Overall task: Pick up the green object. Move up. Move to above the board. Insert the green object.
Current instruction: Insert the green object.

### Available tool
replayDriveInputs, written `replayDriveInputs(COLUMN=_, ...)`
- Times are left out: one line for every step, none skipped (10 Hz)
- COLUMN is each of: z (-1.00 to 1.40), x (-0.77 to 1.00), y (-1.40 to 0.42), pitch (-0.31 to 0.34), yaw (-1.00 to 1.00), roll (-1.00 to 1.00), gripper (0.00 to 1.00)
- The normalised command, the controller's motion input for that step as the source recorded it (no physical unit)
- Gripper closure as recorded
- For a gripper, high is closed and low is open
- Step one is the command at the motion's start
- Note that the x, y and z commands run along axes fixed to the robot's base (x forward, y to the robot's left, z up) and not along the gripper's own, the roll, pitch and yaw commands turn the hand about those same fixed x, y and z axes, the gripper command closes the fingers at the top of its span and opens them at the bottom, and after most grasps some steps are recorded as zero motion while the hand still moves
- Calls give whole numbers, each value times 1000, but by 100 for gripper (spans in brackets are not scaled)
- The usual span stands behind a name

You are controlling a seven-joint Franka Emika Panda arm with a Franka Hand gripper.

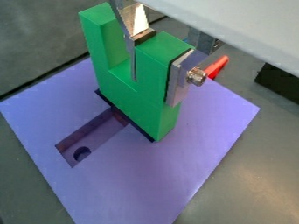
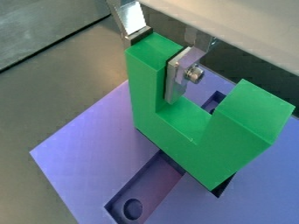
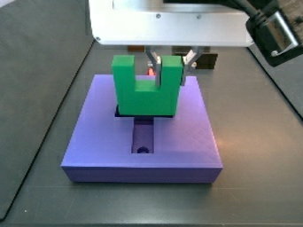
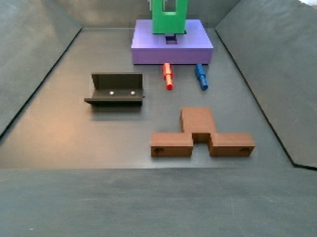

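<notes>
The green object (image 1: 128, 83) is a bright green U-shaped block held upright with its base just above the cross-shaped recess of the board (image 1: 198, 149), a flat purple slab. My gripper (image 1: 156, 83) is shut on one prong: one silver finger (image 1: 132, 39) is in the notch, the other (image 1: 180, 80) is on the prong's outer face. The same grip shows in a wrist view (image 2: 156, 66) and in a side view (image 3: 164, 64). One round hole (image 1: 80, 154) shows in the open arm of the recess.
The board (image 4: 173, 48) lies at the far end of the grey floor. Two small pegs (image 4: 169, 76) (image 4: 201, 76) lie in front of it. The dark fixture (image 4: 114, 90) stands further along, and a brown notched block (image 4: 202, 135) lies nearest the camera.
</notes>
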Motion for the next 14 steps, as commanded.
replayDriveInputs(z=-214, x=-20, y=0, pitch=-100, yaw=17, roll=-173, gripper=100)
replayDriveInputs(z=-149, x=-209, y=0, pitch=-83, yaw=14, roll=-86, gripper=100)
replayDriveInputs(z=-111, x=-251, y=0, pitch=-84, yaw=6, roll=-36, gripper=100)
replayDriveInputs(z=-97, x=-394, y=0, pitch=-74, yaw=0, roll=0, gripper=100)
replayDriveInputs(z=-74, x=-386, y=0, pitch=-77, yaw=0, roll=0, gripper=100)
replayDriveInputs(z=-100, x=-194, y=0, pitch=-71, yaw=0, roll=-24, gripper=100)
replayDriveInputs(z=-240, x=0, y=0, pitch=-14, yaw=0, roll=-4, gripper=100)
replayDriveInputs(z=-457, x=0, y=0, pitch=0, yaw=0, roll=129, gripper=100)
replayDriveInputs(z=-511, x=0, y=0, pitch=0, yaw=29, roll=249, gripper=100)
replayDriveInputs(z=-557, x=26, y=0, pitch=0, yaw=29, roll=246, gripper=100)
replayDriveInputs(z=-611, x=60, y=0, pitch=0, yaw=0, roll=197, gripper=100)
replayDriveInputs(z=-571, x=26, y=-46, pitch=0, yaw=0, roll=154, gripper=100)
replayDriveInputs(z=-414, x=0, y=-37, pitch=0, yaw=0, roll=76, gripper=100)
replayDriveInputs(z=0, x=0, y=0, pitch=0, yaw=0, roll=0, gripper=100)
